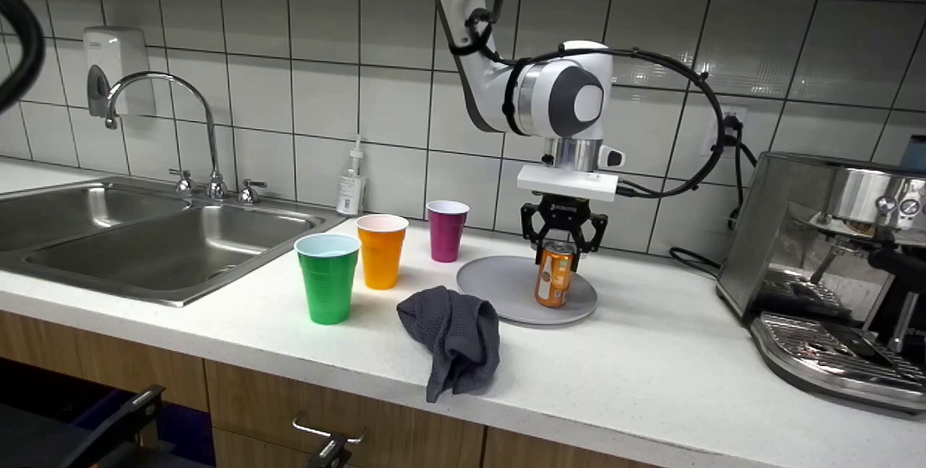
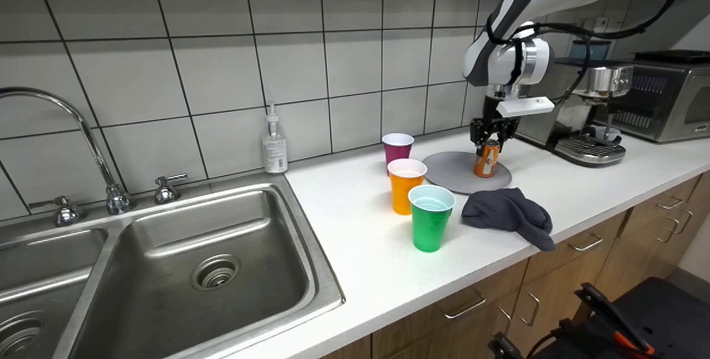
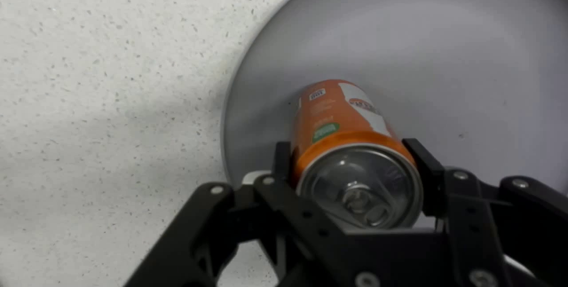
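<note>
Can (image 3: 355, 145), orange, stands on the gray plate (image 1: 506, 288), hugged on both sides by the claw (image 3: 349, 156), parted just to its width. Nearby stand a green cup (image 1: 329, 288), an orange cup (image 1: 381, 260) and a purple cup (image 1: 446, 238), contents unclear.

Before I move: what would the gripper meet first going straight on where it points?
Going down, likely the gray plate, directly under the orange drink can that the gripper holds between its jaws; whether the can's base touches the plate is unclear.

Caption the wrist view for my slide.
Black gripper closed on a silver-topped orange can over a round gray plate.
</note>
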`<state>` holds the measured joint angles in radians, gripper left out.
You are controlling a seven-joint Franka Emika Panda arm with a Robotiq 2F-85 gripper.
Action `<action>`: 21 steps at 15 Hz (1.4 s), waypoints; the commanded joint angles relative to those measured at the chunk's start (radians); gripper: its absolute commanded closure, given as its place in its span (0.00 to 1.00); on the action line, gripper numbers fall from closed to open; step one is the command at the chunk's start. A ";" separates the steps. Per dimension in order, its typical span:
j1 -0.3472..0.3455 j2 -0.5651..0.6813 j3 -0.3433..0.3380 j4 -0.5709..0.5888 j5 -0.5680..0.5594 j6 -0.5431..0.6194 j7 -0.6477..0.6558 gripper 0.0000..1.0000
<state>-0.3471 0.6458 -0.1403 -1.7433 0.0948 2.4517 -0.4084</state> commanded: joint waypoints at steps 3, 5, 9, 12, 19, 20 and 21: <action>-0.041 -0.019 0.032 0.024 0.003 0.005 -0.007 0.62; -0.048 -0.019 0.030 0.033 0.006 0.004 -0.005 0.62; -0.068 -0.016 0.024 0.055 0.012 0.006 0.006 0.62; -0.084 -0.012 0.020 0.074 0.017 0.005 0.015 0.62; -0.117 0.006 0.000 0.115 0.015 0.004 0.051 0.62; -0.121 0.011 -0.005 0.122 0.014 0.000 0.060 0.62; -0.126 0.015 -0.006 0.127 0.014 -0.004 0.065 0.62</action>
<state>-0.4553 0.6447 -0.1448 -1.6599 0.1030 2.4627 -0.3741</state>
